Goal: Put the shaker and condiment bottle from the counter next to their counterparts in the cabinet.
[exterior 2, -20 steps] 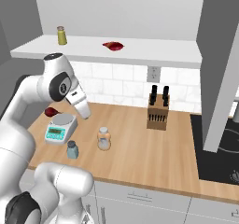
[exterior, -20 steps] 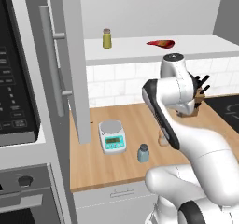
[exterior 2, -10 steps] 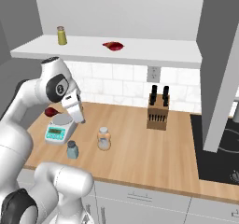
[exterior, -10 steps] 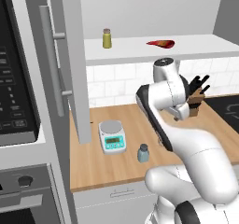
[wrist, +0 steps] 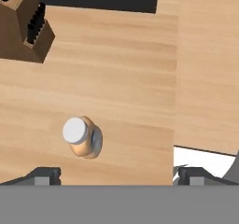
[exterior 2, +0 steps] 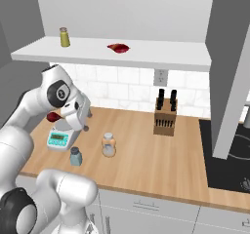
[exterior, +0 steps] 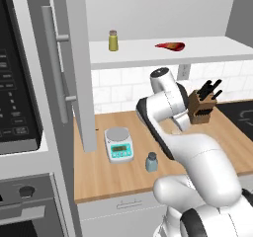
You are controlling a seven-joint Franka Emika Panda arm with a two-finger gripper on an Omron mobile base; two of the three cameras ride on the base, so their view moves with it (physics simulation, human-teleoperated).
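The counter (exterior 2: 161, 155) runs wide and mostly bare beyond the jaws, its wood planks ending at a dark cooktop (exterior 2: 229, 152) far to one side and at a white front edge with drawer fronts below. Above the jaws, the cabinet (exterior: 163, 53) stands with its tall grey door (exterior: 69, 68) swung out, the long bar handle facing the room; its white shelf has plenty of free board between and beside the two things on it. The knife block (exterior 2: 165, 116) stands near the wall, well apart from the jaws, with open counter between.

The jaws (wrist: 116, 174) are spread to their widest and pinch nothing; in the hand view both dark tips sit at the bottom edge, looking down on the counter. The condiment bottle (wrist: 83, 136) stands upright on the counter just ahead of the jaws, nearer one tip, apart from both. The shaker (exterior 2: 75, 156) stands near the counter's front edge, below and beside the jaws. A small kitchen scale (exterior: 119, 144) lies just behind it; its display shows marks too small to read.

Up on the shelf, far above the jaws, stand the olive-yellow jar (exterior 2: 64, 37) and, lying flat, the red pointed bottle (exterior 2: 118, 47). No label on any bottle can be made out.
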